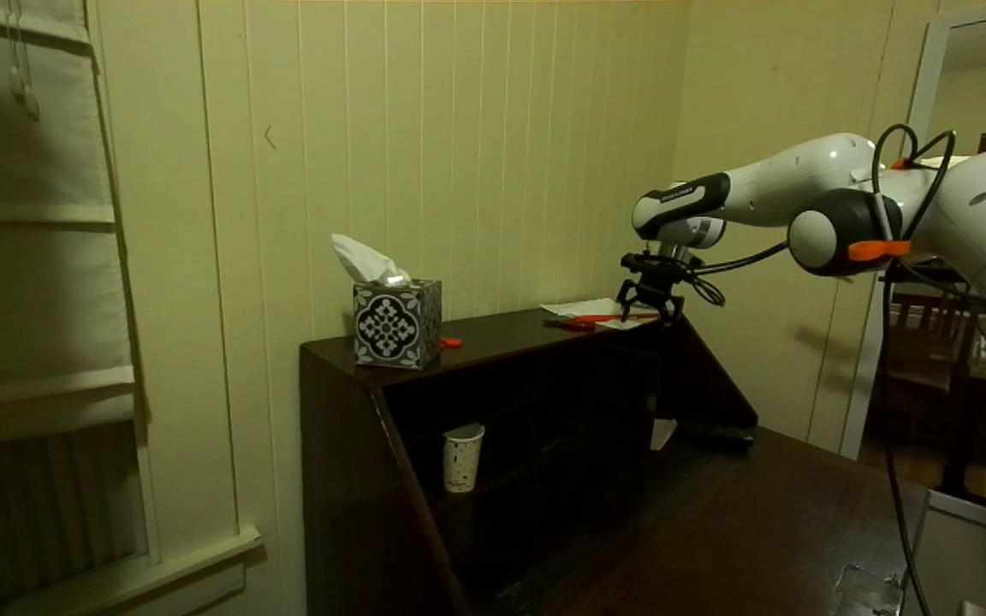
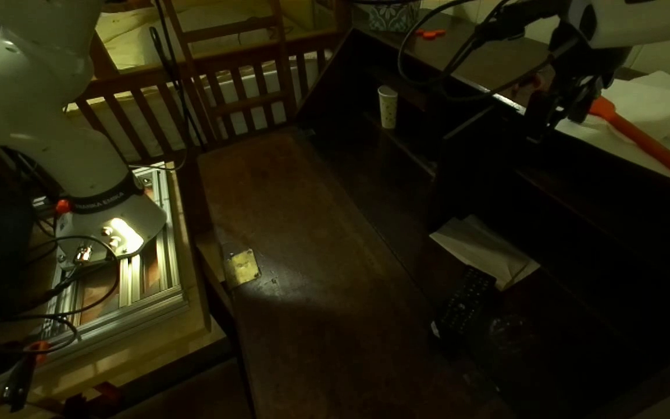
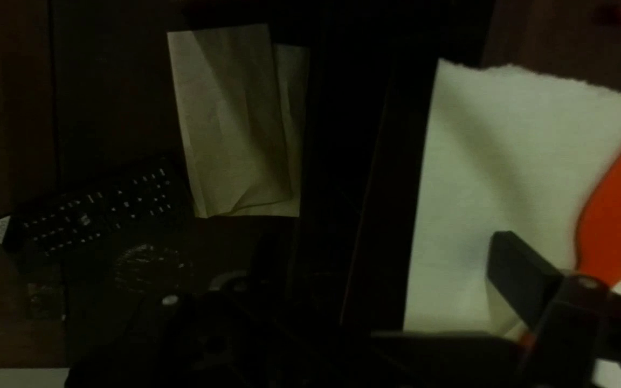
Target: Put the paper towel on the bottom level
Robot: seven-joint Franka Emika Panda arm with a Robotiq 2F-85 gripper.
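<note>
The paper towel point(image 1: 583, 308) is a limp white sheet lying on the cabinet's narrow top board; it also shows in an exterior view point(image 2: 655, 110) and in the wrist view point(image 3: 467, 178). My gripper point(image 1: 648, 320) is open and empty, pointing down near the towel's front edge. In the wrist view, one finger of the gripper point(image 3: 383, 242) is over the towel and the dark other finger is over the cabinet's front; whether a finger touches the towel I cannot tell. The bottom level point(image 2: 306, 244) is the broad brown wooden surface below, in both exterior views point(image 1: 784, 513).
A flat red-orange item point(image 2: 649, 139) lies on the towel. The tissue box point(image 1: 394, 325) stands at the top board's far end. A speckled cup point(image 1: 463, 458) stands in a cubbyhole. A folded paper point(image 2: 480, 244) and a black remote point(image 2: 466, 299) lie lower down.
</note>
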